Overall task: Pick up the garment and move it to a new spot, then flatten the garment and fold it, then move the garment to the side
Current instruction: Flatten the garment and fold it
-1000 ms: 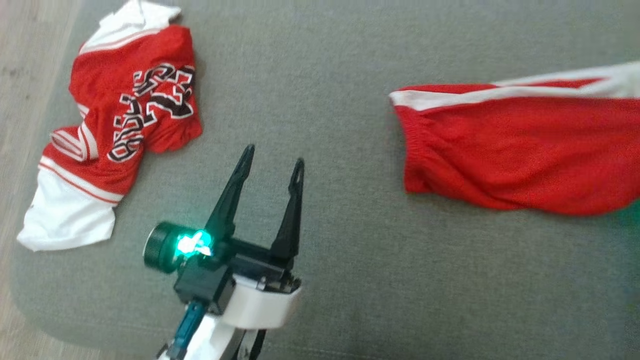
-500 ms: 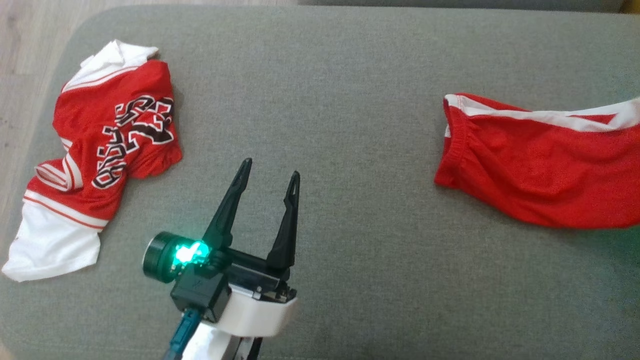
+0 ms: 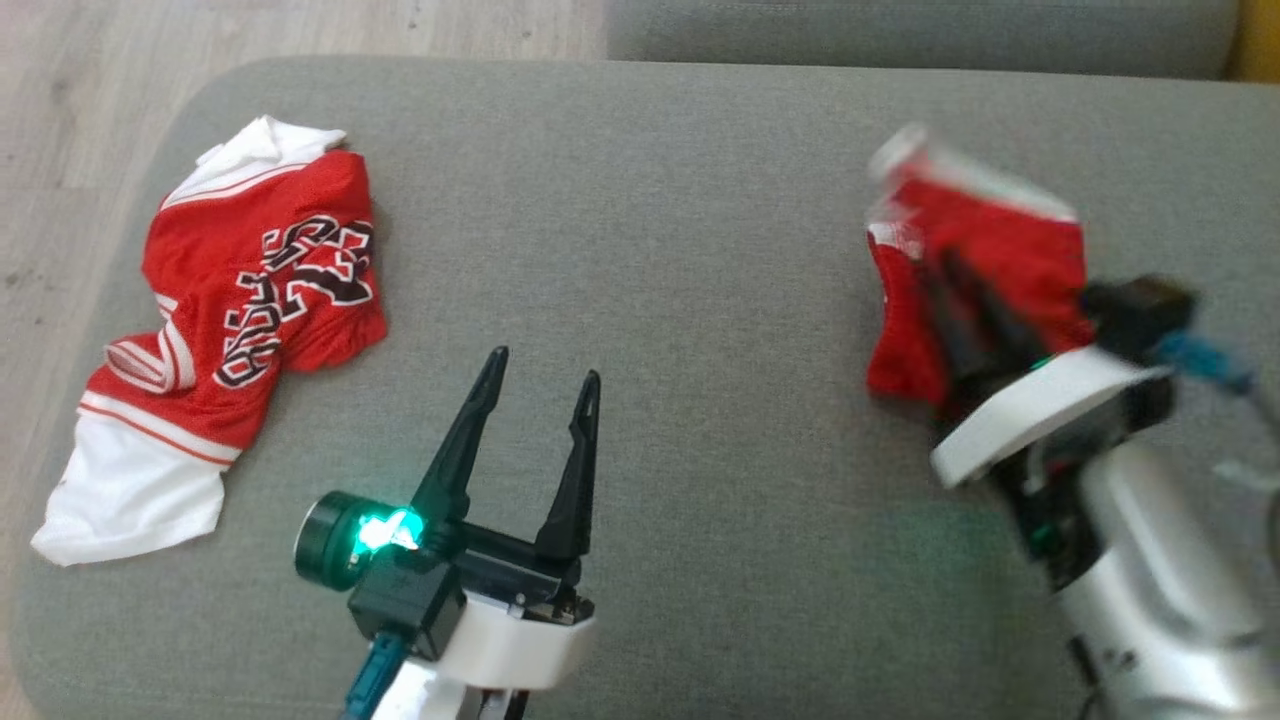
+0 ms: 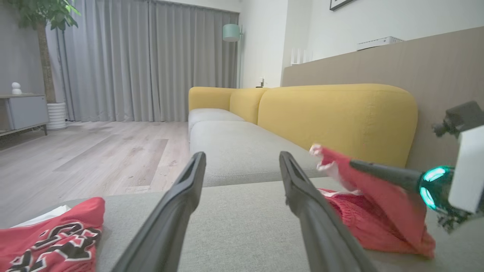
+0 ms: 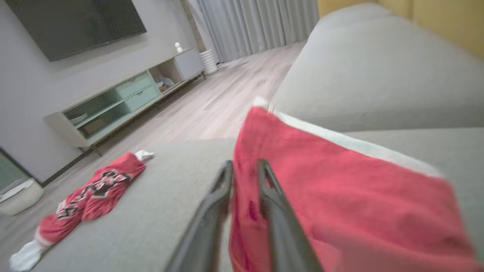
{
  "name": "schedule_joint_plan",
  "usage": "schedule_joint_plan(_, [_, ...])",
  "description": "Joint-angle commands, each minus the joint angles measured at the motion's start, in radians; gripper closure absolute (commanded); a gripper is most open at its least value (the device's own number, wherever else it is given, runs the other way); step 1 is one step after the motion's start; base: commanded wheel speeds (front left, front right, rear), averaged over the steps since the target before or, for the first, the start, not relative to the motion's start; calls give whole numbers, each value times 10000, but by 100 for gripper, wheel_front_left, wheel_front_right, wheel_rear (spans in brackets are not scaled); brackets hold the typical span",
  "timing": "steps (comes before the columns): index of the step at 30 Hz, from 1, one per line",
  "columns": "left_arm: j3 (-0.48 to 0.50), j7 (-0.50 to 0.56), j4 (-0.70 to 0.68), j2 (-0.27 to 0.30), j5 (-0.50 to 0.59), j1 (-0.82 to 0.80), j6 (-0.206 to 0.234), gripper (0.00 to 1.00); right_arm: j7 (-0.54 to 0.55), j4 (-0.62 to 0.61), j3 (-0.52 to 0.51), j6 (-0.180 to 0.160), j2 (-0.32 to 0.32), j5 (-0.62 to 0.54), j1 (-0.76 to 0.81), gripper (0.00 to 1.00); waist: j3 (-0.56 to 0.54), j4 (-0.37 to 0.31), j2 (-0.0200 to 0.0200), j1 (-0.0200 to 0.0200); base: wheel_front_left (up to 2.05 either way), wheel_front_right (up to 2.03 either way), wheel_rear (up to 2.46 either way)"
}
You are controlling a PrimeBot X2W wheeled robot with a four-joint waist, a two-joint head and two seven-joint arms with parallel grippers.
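Observation:
The garment (image 3: 1010,250), red shorts with a white side stripe, is bunched up at the right of the grey sofa seat (image 3: 650,200). My right gripper (image 3: 950,275) reaches into it from below. In the right wrist view its fingers (image 5: 245,165) stand only a narrow gap apart, with the red cloth (image 5: 340,196) between them and draped over the right one. The left wrist view shows the shorts (image 4: 378,211) lifted at one end over a right finger (image 4: 378,172). My left gripper (image 3: 545,365) hovers open and empty over the middle of the seat, its fingers (image 4: 242,155) wide apart.
A crumpled red and white jersey (image 3: 250,290) with black lettering lies at the seat's left end, near its rounded edge. Wooden floor (image 3: 60,150) lies beyond that edge. A yellow backrest (image 4: 332,113) rises behind the seat, and a low TV cabinet (image 5: 113,102) stands across the room.
The shorts lay stretched out to the right; now they are bunched and partly lifted, and my right arm has come into view. The head camera shifted. My left gripper keeps its open pose.

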Motion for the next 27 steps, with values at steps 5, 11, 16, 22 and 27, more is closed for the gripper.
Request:
schedule_joint_plan(5, [614,-41,-172,-178,96,24,-19,0,-773,-676,-247,-7,209,-494,197,0,-424,65,-1,0,0,0,0])
schedule_joint_plan(11, [1094,-41,-106,-243,125,624,82,0,-2157,-1114,-1234,-7,0,-1634,1494,0,-1221,-90,-1,0,0,0,0])
schedule_joint_plan(16, [1535,-41,72,-279,241,1260,203,0,-2692,-1675,-1848,-7,159,-2510,2868,0,-1684,-294,-1,0,0,0,0])
schedule_joint_plan(22, [1944,-41,592,-321,563,1707,268,0,-2709,-2233,-2638,-7,785,-3330,4357,0,-1956,-410,-1,0,0,0,0])
schedule_joint_plan(27, [2223,-41,1054,-327,773,2045,317,0,-2710,-2124,-2476,-7,997,-3637,5014,0,-2206,-516,-1,0,0,0,0])
